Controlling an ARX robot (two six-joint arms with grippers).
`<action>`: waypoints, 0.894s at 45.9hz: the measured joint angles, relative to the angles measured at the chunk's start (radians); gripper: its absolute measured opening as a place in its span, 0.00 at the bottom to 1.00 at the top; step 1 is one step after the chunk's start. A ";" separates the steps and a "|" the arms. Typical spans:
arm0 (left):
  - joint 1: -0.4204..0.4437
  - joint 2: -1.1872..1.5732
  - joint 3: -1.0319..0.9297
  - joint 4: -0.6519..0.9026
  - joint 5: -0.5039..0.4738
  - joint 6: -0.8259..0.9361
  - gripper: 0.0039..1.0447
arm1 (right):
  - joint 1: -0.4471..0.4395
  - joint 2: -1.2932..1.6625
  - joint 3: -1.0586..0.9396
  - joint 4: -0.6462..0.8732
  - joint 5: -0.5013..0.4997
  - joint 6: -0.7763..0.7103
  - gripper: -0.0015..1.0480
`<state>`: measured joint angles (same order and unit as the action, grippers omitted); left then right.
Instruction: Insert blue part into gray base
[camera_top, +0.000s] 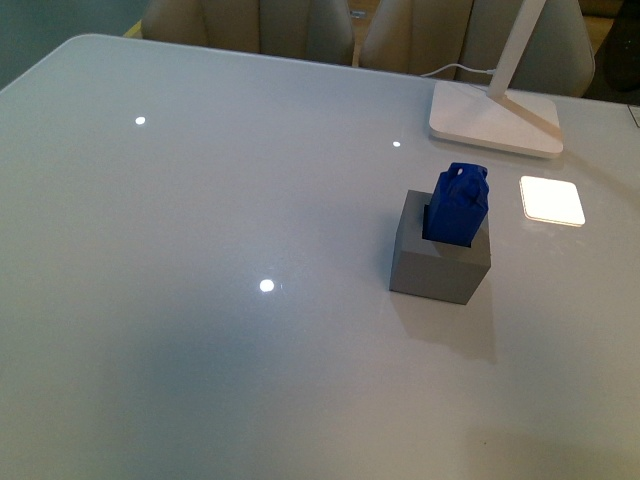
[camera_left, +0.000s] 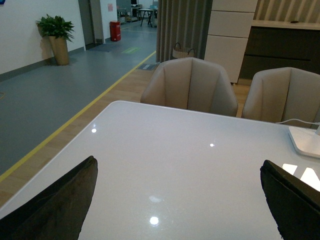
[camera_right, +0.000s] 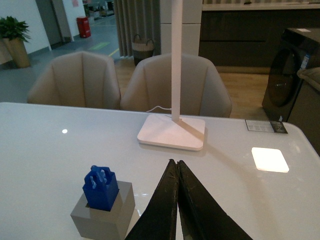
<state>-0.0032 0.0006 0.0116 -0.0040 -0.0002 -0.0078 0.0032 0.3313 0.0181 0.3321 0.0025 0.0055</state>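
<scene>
Blue part (camera_top: 458, 205) sits in the square hole of the gray base (camera_top: 440, 260), lower body sunk in, knobby top standing proud above the rim. From the front it looks slightly tilted, though I cannot tell whether it is fully bottomed.

Right gripper (camera_right: 178, 200): fingers pressed together, holding nothing. The base and part lie just ahead of its tips and off to one side, apart from them. Left gripper (camera_left: 175, 200): fingers spread wide, empty, bare table (camera_left: 190, 165) between them; neither block shows in its camera, so they are well away from it.

Judgement: insertion looks essentially done; what remains is a seating check. To do it well, I would bring the closed right tips directly above the knob and press straight down, lightly, keeping the push centred so the cube does not tip or skid on the glossy surface. White lamp (camera_right: 172, 131) stands beyond the right tips; keep clear of it.
</scene>
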 joint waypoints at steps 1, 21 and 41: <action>0.000 0.000 0.000 0.000 0.000 0.000 0.93 | 0.000 -0.008 0.000 -0.008 0.000 0.000 0.02; 0.000 0.000 0.000 0.000 0.000 0.000 0.93 | 0.000 -0.137 0.000 -0.137 0.000 0.000 0.02; 0.000 0.000 0.000 0.000 0.000 0.000 0.93 | 0.000 -0.324 0.000 -0.330 -0.001 0.000 0.02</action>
<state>-0.0032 0.0006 0.0116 -0.0040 -0.0006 -0.0078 0.0032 0.0071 0.0181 0.0025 0.0017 0.0055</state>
